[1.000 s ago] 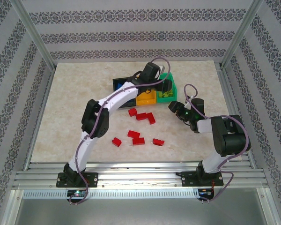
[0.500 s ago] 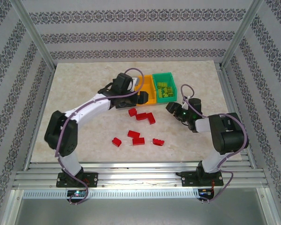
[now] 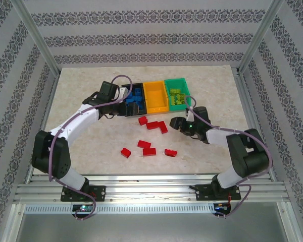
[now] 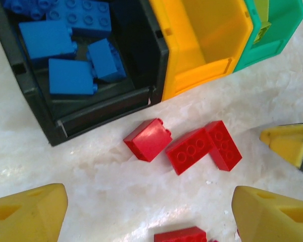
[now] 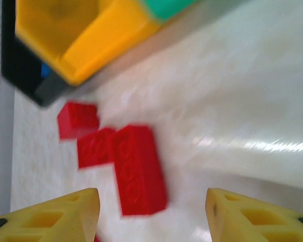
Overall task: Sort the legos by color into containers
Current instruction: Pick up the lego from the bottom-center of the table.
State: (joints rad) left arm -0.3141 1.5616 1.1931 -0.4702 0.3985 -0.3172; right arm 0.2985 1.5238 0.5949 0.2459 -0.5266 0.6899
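Red legos (image 3: 149, 151) dot the marbled table (image 3: 81, 146) between patterned walls (image 3: 141, 40) — left tool (image 4: 149, 212) and right tool (image 5: 152, 212) gape empty.

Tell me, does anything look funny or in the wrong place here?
Nothing looks broken or tipped over. The odd bit is that the red bricks lie loose on the table while the orange-yellow bin is empty. The blue bricks sit in the black bin, and the lime bricks in the green bin.

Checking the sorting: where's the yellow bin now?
In the top view, the yellow bin sits centre-back, between the black bin on its left and the green bin on its right.
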